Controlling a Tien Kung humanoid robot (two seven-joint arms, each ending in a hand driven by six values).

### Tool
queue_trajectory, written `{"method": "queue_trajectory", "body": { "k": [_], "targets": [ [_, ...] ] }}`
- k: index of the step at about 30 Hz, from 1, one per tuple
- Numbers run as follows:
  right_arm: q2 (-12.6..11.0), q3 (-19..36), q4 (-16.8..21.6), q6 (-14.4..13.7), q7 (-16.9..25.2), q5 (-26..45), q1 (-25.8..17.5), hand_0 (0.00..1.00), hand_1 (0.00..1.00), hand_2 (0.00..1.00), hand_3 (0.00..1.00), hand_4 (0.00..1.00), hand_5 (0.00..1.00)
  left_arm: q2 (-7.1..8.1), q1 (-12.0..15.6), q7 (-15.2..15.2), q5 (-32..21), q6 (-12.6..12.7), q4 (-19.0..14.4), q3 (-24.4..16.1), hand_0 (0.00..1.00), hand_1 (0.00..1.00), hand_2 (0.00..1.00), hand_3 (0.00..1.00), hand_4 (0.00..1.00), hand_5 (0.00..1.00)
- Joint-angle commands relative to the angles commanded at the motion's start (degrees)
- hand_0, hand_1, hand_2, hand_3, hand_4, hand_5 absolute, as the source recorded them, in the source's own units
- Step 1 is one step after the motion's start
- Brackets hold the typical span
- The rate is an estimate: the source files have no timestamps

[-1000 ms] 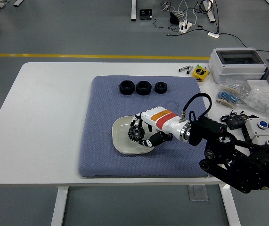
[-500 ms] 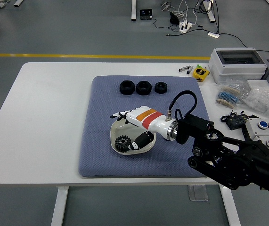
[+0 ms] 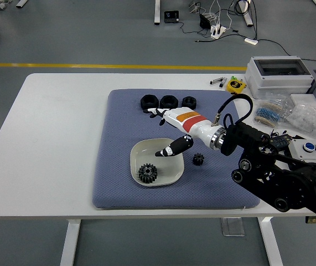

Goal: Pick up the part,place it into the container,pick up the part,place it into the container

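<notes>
My right hand [image 3: 171,128] hangs spread and empty over the blue mat [image 3: 119,166], fingers toward the three black nuts [image 3: 168,102] (far side). The large gear [image 3: 147,173] lies in the white dish [image 3: 169,177]; a small gear [image 3: 198,159] sits just right of it.

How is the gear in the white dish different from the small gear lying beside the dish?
The gear in the dish is clearly larger than the small gear. The large gear lies inside the white dish, while the small gear lies on the blue mat, right of the dish. The large gear shows clear teeth and a centre hole; the small gear shows teeth too. Both are black, and the right hand holds neither.
</notes>
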Motion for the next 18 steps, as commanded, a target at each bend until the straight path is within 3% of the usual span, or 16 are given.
{"method": "queue_trajectory", "body": {
  "k": [3,4,9,10,15,16,18],
  "targets": [
    [-1.86,1.69,-0.65,0.93,-0.25,-0.70,-0.20,0.659,0.644,0.747,0.837,0.998,0.240,0.01,-0.01,-0.07,-0.21,0.00,0.00,-0.01,0.710,0.617,0.642,0.567,0.618,0.703],
    [-2.05,1.81,-0.74,1.04,-0.22,-0.82,-0.22,0.575,0.597,0.680,0.803,0.998,0.232,0.01,-0.01,-0.07,-0.24,0.00,0.00,-0.01,0.710,0.617,0.640,0.566,0.619,0.703],
    [-4.60,3.54,-1.57,3.18,1.12,-0.81,-1.75,0.575,0.597,0.680,0.803,0.998,0.232,-0.07,-0.09,-0.01,0.01,-0.01,0.00,-0.06,0.710,0.617,0.640,0.566,0.619,0.703],
    [-5.19,3.67,-1.44,3.42,1.23,-0.98,-2.13,0.562,0.587,0.670,0.742,0.965,0.212,-0.09,-0.09,-0.02,-0.10,-0.01,0.00,0.05,0.710,0.620,0.641,0.565,0.618,0.704],
    [-7.86,2.37,-0.19,3.96,1.37,-2.07,-3.33,0.562,0.587,0.670,0.742,0.965,0.212,-0.22,-0.04,-0.11,-0.31,0.07,0.00,0.03,0.710,0.620,0.641,0.565,0.618,0.704],
    [-8.16,2.07,-0.07,3.99,1.41,-2.21,-3.50,0.569,0.586,0.659,0.670,0.909,0.190,-0.24,-0.03,-0.12,-0.34,0.07,0.00,0.04,0.709,0.621,0.641,0.565,0.618,0.702],
    [-8.65,1.12,-0.05,4.09,1.42,-2.36,-3.88,0.569,0.586,0.659,0.670,0.909,0.190,-0.30,-0.03,-0.09,-0.28,0.08,0.00,0.07,0.709,0.621,0.641,0.565,0.618,0.702]
  ]
}}
